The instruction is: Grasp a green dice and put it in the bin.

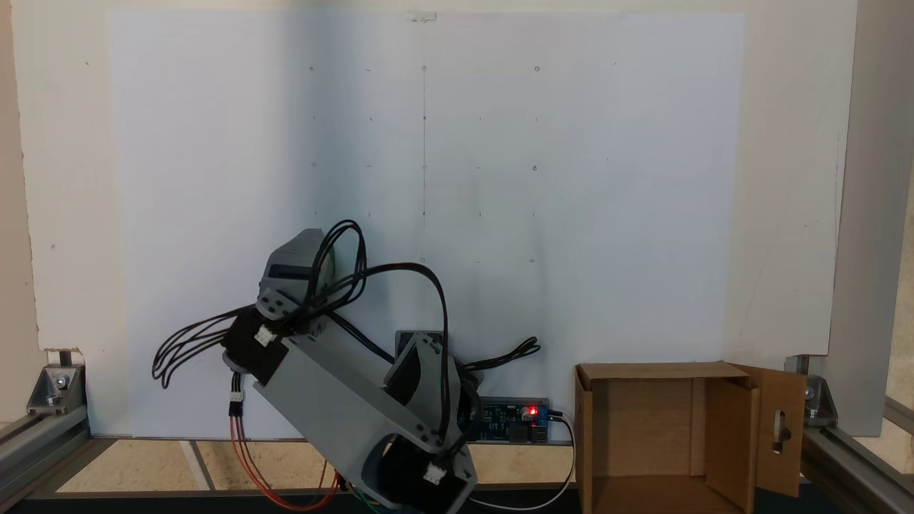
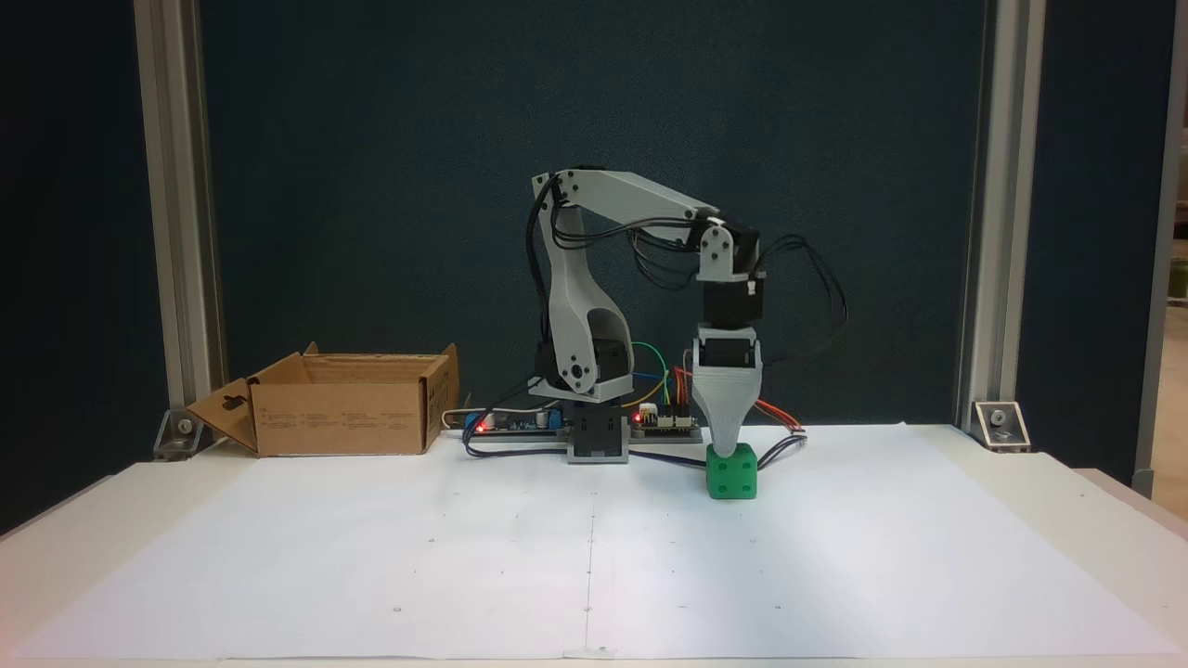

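The arm's grey fingers (image 2: 726, 443) point straight down and taper to a tip that touches the top of the small bright green dice with rounded edges and darker pips (image 2: 731, 471). The two jaws lie one behind the other for the camera in front of the arm, so whether they are apart, together or clamped on the cube cannot be told. In the fixed view from above, the gripper housing covers the cube and only a thin green edge (image 1: 335, 263) peeks out beside the cables.

The dice sits on the large white paper sheet (image 2: 594, 547) that covers the pale surface (image 2: 1104, 520), just in front of the arm's base and to its right in the front fixed view. The grey and black arm (image 2: 640, 199) reaches up from its base and bends over so that its wrist hangs above the cube. Behind the base lies a circuit board with a red light (image 2: 506, 422).

The brown corrugated cardboard bin (image 2: 343, 413) with folded-out flaps stands well apart from the dice, at the back left in that view, open at the top; one flap has an oblong slot (image 1: 780, 428).
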`<state>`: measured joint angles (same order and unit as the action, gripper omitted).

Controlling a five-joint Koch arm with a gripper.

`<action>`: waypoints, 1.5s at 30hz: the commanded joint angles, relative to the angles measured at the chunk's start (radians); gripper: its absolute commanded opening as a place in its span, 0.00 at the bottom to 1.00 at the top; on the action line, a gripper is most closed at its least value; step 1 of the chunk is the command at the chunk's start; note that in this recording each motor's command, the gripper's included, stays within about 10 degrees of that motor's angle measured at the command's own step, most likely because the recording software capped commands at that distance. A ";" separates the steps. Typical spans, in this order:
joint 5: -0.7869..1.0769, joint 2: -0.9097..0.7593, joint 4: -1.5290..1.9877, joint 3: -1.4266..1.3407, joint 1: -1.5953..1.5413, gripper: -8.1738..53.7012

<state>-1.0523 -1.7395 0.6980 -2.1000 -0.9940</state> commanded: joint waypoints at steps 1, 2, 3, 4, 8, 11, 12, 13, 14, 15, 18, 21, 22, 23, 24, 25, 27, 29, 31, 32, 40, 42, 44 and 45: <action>-0.074 0.015 -0.023 0.018 0.002 0.83; -0.074 0.025 -0.029 0.018 0.002 0.83; -0.074 0.031 -0.032 0.017 0.002 0.83; -0.074 0.040 -0.035 0.017 0.002 0.83; -0.075 0.049 -0.101 -0.005 0.002 0.83; -0.075 0.049 -0.152 -0.029 0.002 0.83; -0.075 0.049 -0.153 -0.029 0.002 0.83; -0.075 0.049 -0.160 -0.032 0.002 0.83; -0.075 0.049 -0.172 -0.037 0.002 0.83; -0.072 0.049 -0.181 -0.044 0.002 0.83; -0.072 0.049 -0.193 -0.057 0.003 0.83; -0.072 0.049 -0.195 -0.058 0.003 0.83; -0.071 0.049 -0.195 -0.058 0.005 0.83; -0.071 0.049 -0.195 -0.058 0.006 0.83; -0.071 0.049 -0.195 -0.061 0.008 0.83; -0.071 0.049 -0.195 -0.061 0.008 0.83; -0.071 0.049 -0.195 -0.063 0.009 0.83; -0.071 0.049 -0.195 -0.063 0.012 0.83; -0.069 0.049 -0.196 -0.061 0.017 0.83; -0.069 0.049 -0.196 -0.063 0.018 0.83; -0.064 0.092 -0.219 -0.063 0.021 0.81; -0.061 0.103 -0.221 -0.063 0.025 0.81; -0.058 0.110 -0.222 -0.063 0.025 0.80; -0.054 0.112 -0.222 -0.061 0.026 0.80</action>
<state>-1.0523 -1.6260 0.4817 -2.1813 -0.9695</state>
